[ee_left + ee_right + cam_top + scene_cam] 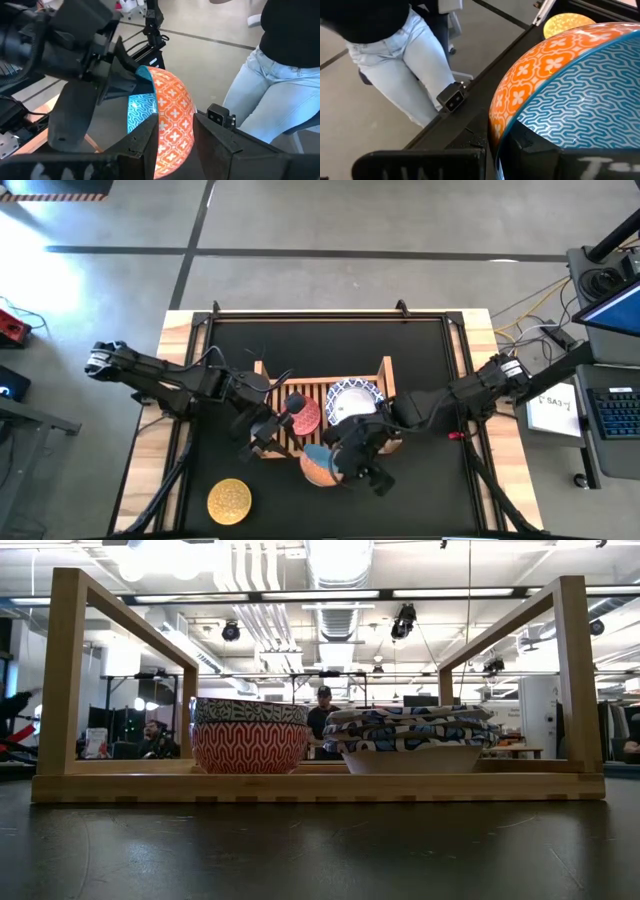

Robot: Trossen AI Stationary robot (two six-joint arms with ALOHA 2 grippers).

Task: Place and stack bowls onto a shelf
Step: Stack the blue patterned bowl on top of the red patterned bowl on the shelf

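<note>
I see my right gripper point(352, 463) clamped on the rim of the round bowl with orange outside and light blue inside point(322, 467), in front of the light wooden shelf point(385, 372), while my left gripper point(175, 137) straddles its wall, perhaps for a handover.

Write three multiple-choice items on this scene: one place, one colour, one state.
1. The yellow bowl lies: A on the shelf; B on the table, off the shelf; C in a gripper.
2. The outside of the bowl that the right gripper holds is: A green; B black; C orange.
3. The red bowl on the shelf: A lies upside down; B carries another bowl; C stands alone.

B: the yellow bowl lies on the table, outside the shelf.
C: the held bowl shows orange at the right gripper, with the left gripper beside it.
B: a patterned bowl sits on the red bowl.
</note>
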